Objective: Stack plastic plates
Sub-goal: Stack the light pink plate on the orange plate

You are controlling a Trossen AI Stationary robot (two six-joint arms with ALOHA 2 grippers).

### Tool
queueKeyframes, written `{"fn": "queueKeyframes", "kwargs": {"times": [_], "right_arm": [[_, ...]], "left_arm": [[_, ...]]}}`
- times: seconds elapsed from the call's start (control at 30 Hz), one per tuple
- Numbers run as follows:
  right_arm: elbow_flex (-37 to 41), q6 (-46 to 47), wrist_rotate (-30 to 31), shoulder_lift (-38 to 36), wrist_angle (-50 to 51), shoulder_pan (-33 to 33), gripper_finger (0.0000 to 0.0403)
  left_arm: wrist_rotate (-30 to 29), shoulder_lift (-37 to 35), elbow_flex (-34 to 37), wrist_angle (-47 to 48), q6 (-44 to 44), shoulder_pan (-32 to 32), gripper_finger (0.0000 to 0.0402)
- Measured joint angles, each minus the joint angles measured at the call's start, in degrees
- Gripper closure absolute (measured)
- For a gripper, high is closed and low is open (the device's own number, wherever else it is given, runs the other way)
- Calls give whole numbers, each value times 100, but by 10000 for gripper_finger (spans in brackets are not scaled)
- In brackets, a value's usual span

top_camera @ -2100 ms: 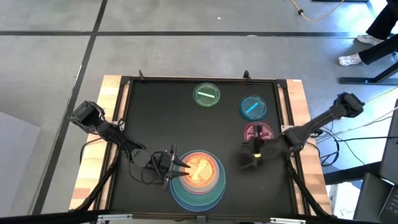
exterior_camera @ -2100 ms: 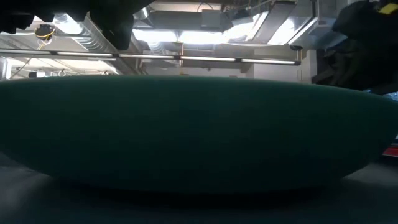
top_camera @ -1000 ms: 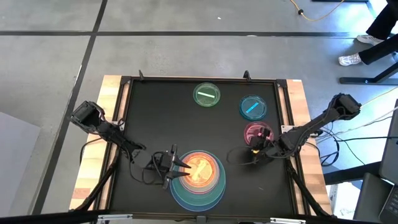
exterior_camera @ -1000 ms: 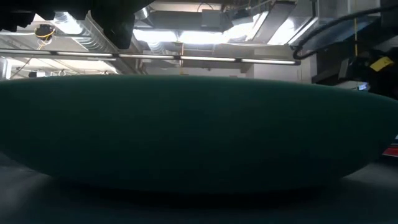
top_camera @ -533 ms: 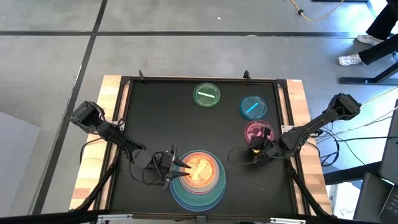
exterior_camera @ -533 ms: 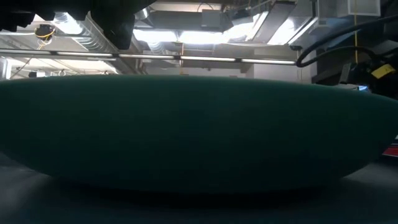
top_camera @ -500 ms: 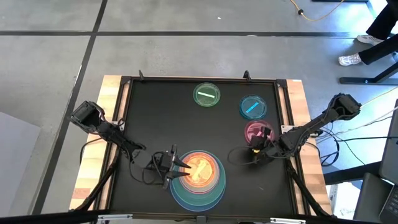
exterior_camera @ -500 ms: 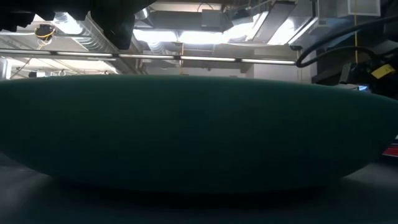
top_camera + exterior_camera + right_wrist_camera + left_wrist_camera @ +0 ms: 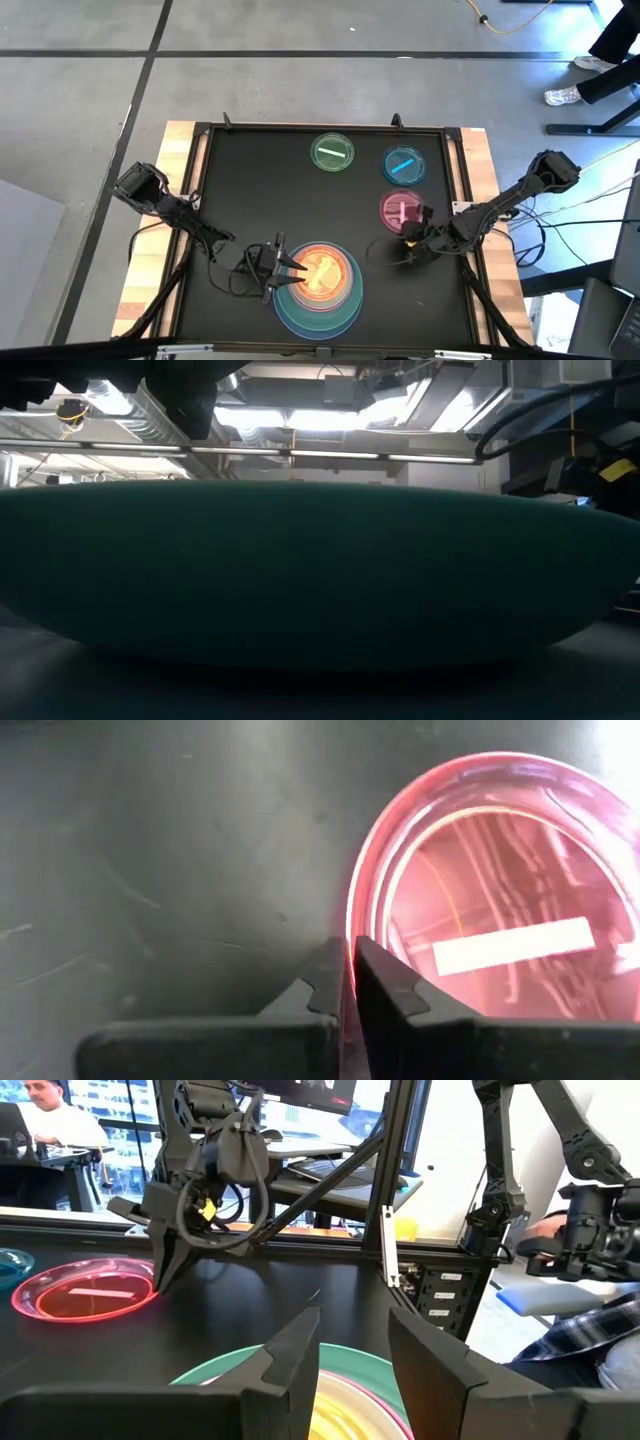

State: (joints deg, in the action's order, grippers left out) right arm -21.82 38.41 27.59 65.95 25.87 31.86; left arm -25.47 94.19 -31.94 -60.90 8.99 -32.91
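Right gripper has its fingers pinched on the near rim of the small translucent pink plastic plate, so the step in hand is picking up that plate. It sits on the black tabletop, well to the right of the stack of nested plastic plates, which is my landmark.

The stack has a large blue plate at the bottom, then green and pink rings, with a small translucent orange plate on top. It sits at the table's front edge and fills the low view.

Left gripper hovers at the stack's left rim, fingers parted, holding nothing.

Still loose are the small translucent green plate, behind the stack, and the small translucent blue plate, just behind the pink one.

My guess at the next move: lift the pink plate clear, carry it left over the stack and set it centred on the orange one. The grip is only on the rim, so it may tilt.

I can read no brands, labels or writing.
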Motion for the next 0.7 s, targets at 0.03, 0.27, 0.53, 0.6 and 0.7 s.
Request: {"fn": "queueKeyframes", "kwargs": {"times": [0.03, 0.27, 0.53, 0.6, 0.7], "right_arm": [[0, -67, -76, 0, -64, 0, 382], [0, -196, 51, 0, -130, 0, 323], [2, -303, -34, 259, 39, 0, 284], [-13, -307, 115, 424, 11, 8, 284], [-22, -311, 167, 594, -20, 9, 297]], "left_arm": [[0, 0, 0, 0, 0, 0, 286], [0, 0, 0, 0, 0, 0, 286], [0, 0, 0, 0, 0, -2, 286], [0, 0, 0, 2, 0, -7, 286], [2, 0, 0, 6, 0, -7, 286]]}}
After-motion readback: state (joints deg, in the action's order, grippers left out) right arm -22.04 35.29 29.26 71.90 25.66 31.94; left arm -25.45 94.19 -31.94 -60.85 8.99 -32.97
